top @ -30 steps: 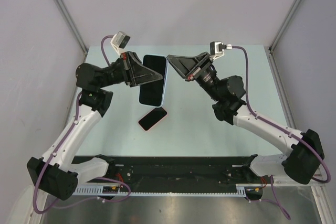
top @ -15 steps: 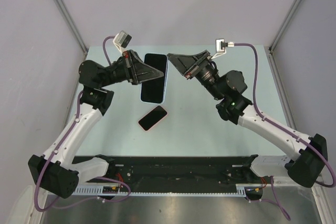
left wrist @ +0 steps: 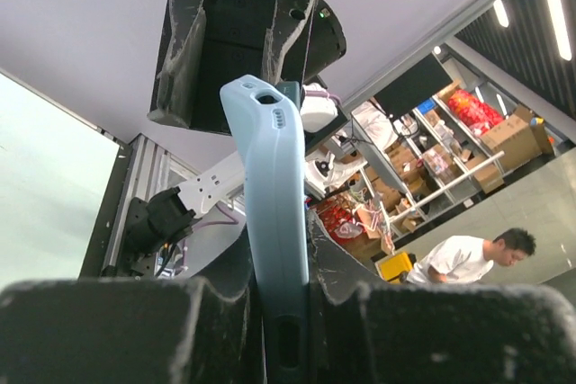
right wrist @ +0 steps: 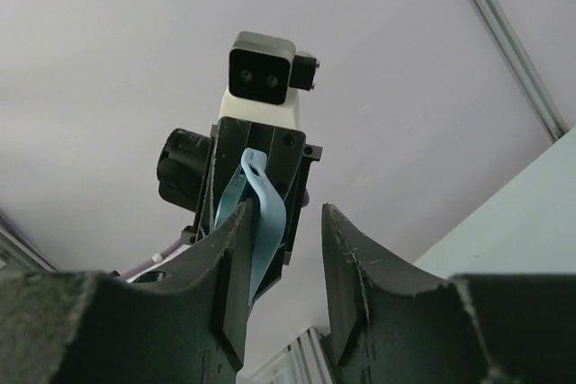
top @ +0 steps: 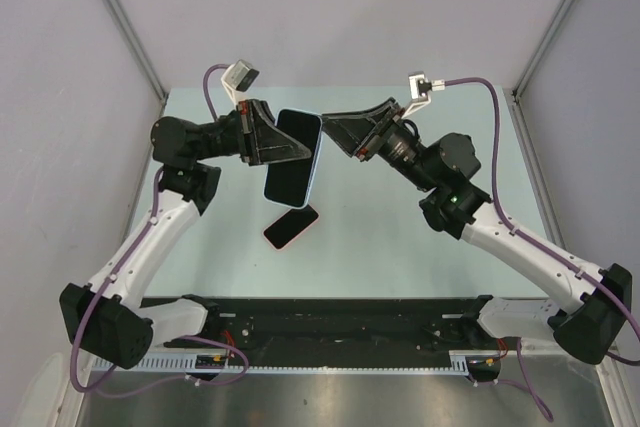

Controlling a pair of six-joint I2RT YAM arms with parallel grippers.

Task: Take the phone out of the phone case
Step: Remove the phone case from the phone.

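Observation:
A large phone [top: 292,162] with a black screen sits in a light blue case [top: 315,162]. My left gripper [top: 298,147] is shut on its left side and holds it tilted above the table. In the left wrist view the case [left wrist: 274,186] stands edge-on, clamped between the jaws of that gripper [left wrist: 288,312]. My right gripper [top: 326,127] is open at the case's upper right corner. In the right wrist view the bent blue case edge [right wrist: 267,213] lies against the left finger [right wrist: 229,258] of the open gripper [right wrist: 286,218].
A smaller phone [top: 290,227] with a pink-red rim lies screen up on the pale green table [top: 380,237], just below the held phone. Grey walls enclose the table on three sides. A black rail [top: 330,322] runs along the near edge.
The left gripper has tilted and lowered the cased phone slightly. The right gripper has opened at the case's upper right corner, and its arm has shifted right.

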